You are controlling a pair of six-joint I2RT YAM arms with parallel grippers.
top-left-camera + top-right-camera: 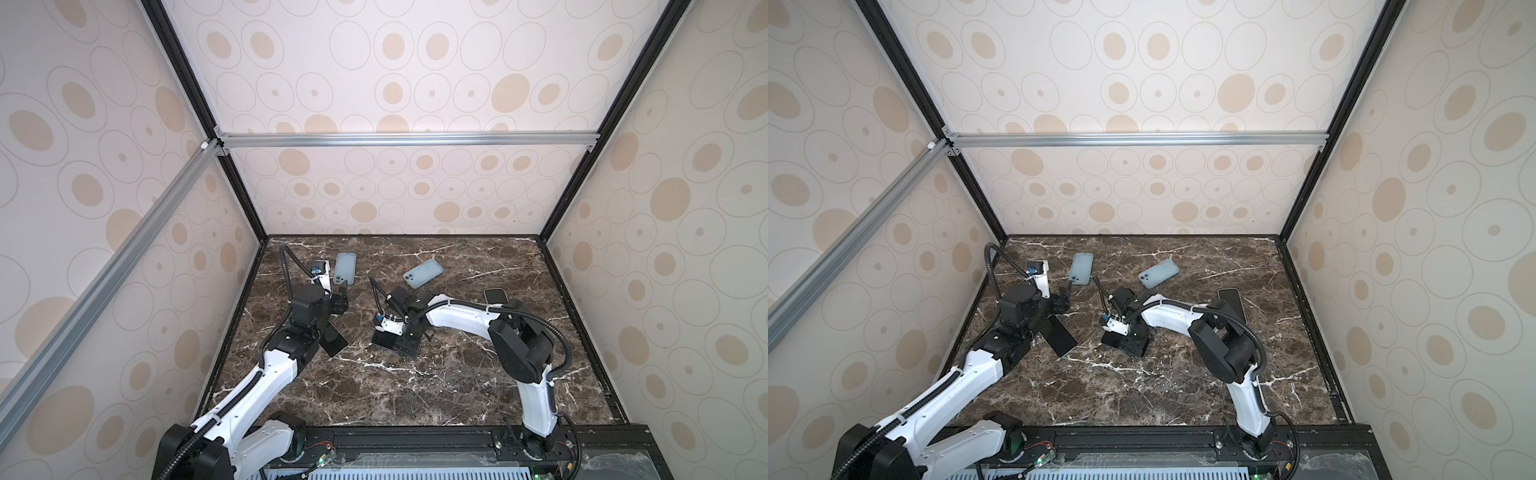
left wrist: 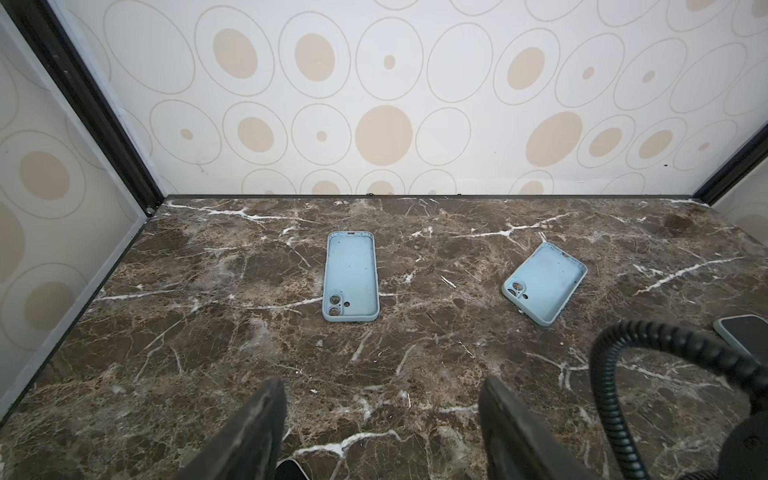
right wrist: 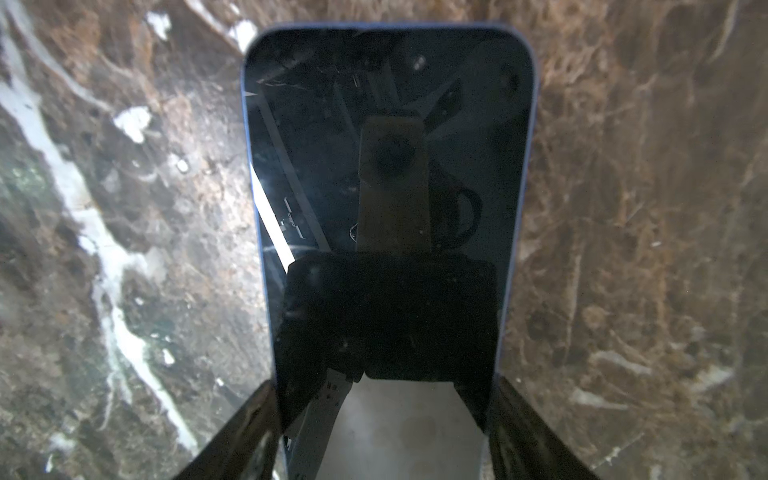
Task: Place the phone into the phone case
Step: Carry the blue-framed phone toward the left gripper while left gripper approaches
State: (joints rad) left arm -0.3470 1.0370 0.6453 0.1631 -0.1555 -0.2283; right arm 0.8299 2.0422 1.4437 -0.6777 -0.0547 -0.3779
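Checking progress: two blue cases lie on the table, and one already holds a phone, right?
No, both are empty. The left wrist view shows the straight case and the slanted case lying open side up on the table, nothing inside.

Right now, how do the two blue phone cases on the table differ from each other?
Pose: the left case runs straight front to back, while the right case lies turned at a slant.
Place: the left case sits well to the left; the right case sits near the middle.
Camera cutout: the left case's is at its front end; the right case's points left.
Both are light blue, empty and flat with the hollow side up.
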